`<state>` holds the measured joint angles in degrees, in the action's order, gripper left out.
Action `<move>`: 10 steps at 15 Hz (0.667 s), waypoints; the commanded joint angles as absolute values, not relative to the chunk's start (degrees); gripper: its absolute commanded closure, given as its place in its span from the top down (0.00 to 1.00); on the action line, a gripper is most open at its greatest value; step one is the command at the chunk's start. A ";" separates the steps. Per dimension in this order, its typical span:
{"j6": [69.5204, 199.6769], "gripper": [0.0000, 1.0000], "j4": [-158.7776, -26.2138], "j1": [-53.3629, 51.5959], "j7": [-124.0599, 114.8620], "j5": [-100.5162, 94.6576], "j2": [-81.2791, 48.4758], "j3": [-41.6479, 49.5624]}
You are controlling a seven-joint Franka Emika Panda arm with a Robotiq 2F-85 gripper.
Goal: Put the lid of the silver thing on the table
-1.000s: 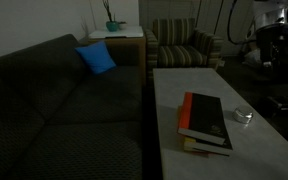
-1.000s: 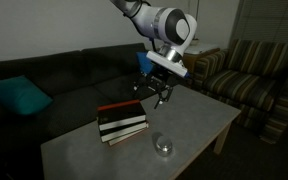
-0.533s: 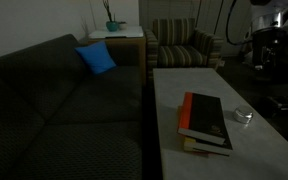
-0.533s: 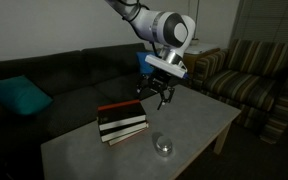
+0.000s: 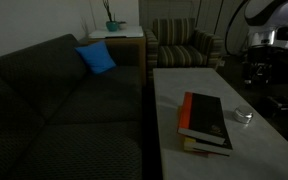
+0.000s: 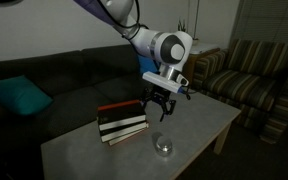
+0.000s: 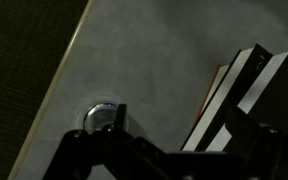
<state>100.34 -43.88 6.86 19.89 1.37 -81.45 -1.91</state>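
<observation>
The tool (image 6: 161, 113) hangs released above the desk (image 6: 199, 125), jaws spread and empty. The silver thing (image 6: 164, 146) sits on the desk below it, not touching it, near the book stack (image 6: 122, 122). The silver thing is a small, low, round, shiny tin with its lid (image 7: 101, 116) seated on top; in the wrist view a dark finger overlaps its edge.

Dim room, grainy shots all round.
The table (image 6: 199, 122) catches most light in an exterior view; the sofa (image 5: 54, 100) sinks into shadow, wrist view's murky and soft.
</observation>
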 commanded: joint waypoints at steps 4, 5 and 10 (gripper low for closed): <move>103.26 1.00 -42.69 6.37 13.25 0.55 -85.02 -0.23; 103.73 1.00 -43.27 6.22 10.86 0.29 -85.08 0.49; 100.09 1.00 -42.99 6.75 10.70 0.55 -85.12 -0.02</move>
<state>100.23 -43.17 6.66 10.78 0.76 -85.12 0.18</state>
